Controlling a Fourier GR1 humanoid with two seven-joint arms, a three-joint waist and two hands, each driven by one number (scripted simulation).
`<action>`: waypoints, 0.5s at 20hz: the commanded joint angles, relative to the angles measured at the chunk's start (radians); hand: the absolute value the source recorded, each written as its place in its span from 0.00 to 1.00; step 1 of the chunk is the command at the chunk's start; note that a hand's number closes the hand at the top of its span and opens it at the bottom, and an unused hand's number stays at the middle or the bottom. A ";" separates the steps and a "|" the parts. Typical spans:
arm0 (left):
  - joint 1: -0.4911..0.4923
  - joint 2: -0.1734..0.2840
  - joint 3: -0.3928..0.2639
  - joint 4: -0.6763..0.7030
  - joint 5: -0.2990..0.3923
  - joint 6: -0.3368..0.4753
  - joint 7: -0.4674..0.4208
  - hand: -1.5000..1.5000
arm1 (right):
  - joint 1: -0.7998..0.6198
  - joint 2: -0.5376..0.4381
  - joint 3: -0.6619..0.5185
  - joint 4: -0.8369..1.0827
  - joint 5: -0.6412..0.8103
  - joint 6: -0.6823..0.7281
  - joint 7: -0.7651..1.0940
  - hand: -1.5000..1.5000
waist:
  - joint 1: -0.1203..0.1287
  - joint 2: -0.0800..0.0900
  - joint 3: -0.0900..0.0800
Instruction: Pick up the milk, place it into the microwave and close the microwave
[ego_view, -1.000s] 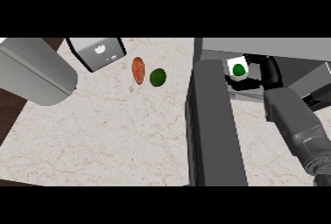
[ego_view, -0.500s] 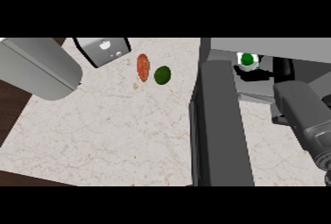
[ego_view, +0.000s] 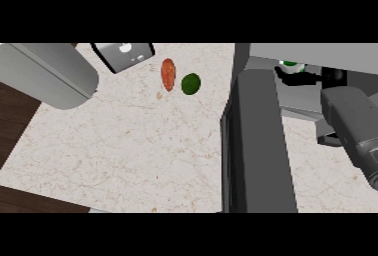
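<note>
Right hand reached into microwave, fingers curled round milk.

Nearest the viewer, the right forearm is seen running up the right side toward the oven cavity, so the carton can be set down inside. The open microwave door is swung out toward the viewer, left of the arm, kept out of the way until the drop is done. The milk is held at the mouth of the cavity, mostly hidden by the hand and the microwave top; whether it is resting on the floor cannot be told. Placing step judged nearly finished; release and door closing not yet done. On the counter, a green fruit and orange vegetable lie side by side, well apart from the work. A grey cylindrical object is seen at upper left; the left hand is not shown.
</note>
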 joint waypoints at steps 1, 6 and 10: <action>-0.010 0.003 -0.010 -0.010 0.005 0.008 0.012 0.00 | -0.007 -0.015 0.001 0.005 0.005 -0.006 0.006 1.00 | 0.008 0.005 0.001; -0.033 0.019 0.011 0.005 -0.003 0.015 0.014 0.00 | -0.022 -0.024 -0.007 0.008 0.001 -0.004 0.015 1.00 | 0.018 0.011 0.001; -0.038 0.033 0.024 0.017 -0.019 0.015 0.020 0.00 | -0.019 -0.045 -0.009 0.005 0.001 0.008 0.000 1.00 | 0.022 0.017 0.002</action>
